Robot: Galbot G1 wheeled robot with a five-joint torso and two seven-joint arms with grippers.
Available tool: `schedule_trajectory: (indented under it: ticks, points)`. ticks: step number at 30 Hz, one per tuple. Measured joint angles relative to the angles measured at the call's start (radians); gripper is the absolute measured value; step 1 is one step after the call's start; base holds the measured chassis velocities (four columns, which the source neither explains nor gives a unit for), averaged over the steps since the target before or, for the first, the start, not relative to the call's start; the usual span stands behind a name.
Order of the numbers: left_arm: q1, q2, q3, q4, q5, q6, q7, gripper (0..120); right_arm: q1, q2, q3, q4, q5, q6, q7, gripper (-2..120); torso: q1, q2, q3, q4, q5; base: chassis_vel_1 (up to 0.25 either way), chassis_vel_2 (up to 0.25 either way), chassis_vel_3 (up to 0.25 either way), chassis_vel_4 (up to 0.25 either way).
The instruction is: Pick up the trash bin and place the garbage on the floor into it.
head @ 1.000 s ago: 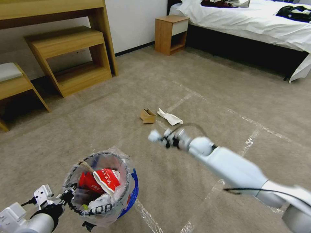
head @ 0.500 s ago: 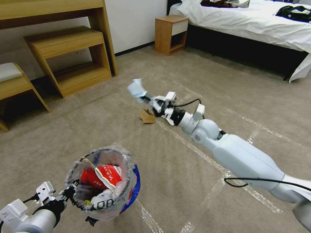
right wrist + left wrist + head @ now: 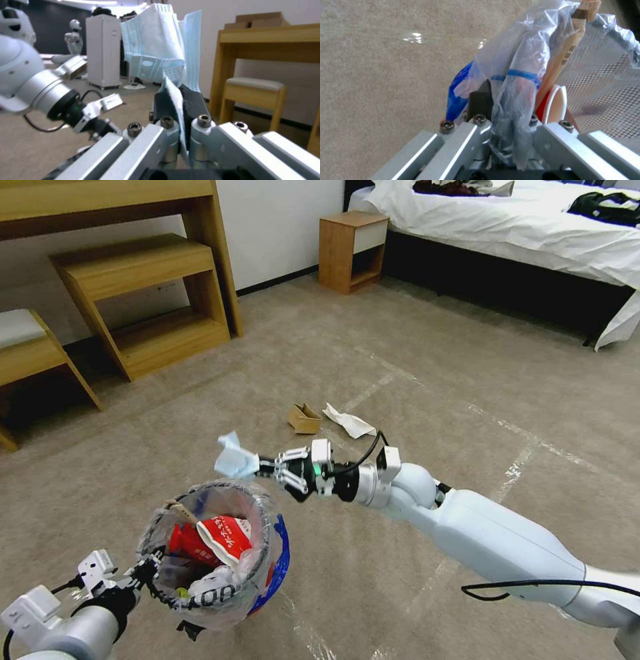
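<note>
Beyond taped carpet, wooden shelves line the white wall.

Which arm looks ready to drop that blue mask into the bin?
The right one. Its end effector pinches the pale-blue mask just above the trash bin's far rim. The left end effector is busy clamping the bin's rim, holding it up.
</note>
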Motion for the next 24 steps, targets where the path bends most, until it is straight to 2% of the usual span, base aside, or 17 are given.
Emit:
schedule_trajectory:
  ticks: [11,24]
  points:
    - [-0.003,-0.005,0.004,0.002,0.004,0.0,-0.005,0,0.005,-0.013,-0.034,0.009,-0.021,-0.003,-0.025,0,0.0,0.0,0.0,0.0,0.0,0.0,0.0,0.0,0.0]
    - [0.019,-0.017,0.01,-0.016,0.022,0.0,-0.003,0,0.003,-0.019,-0.061,0.031,-0.047,0.002,-0.028,0,0.0,0.0,0.0,0.0,0.0,0.0,0.0,0.0,0.0]
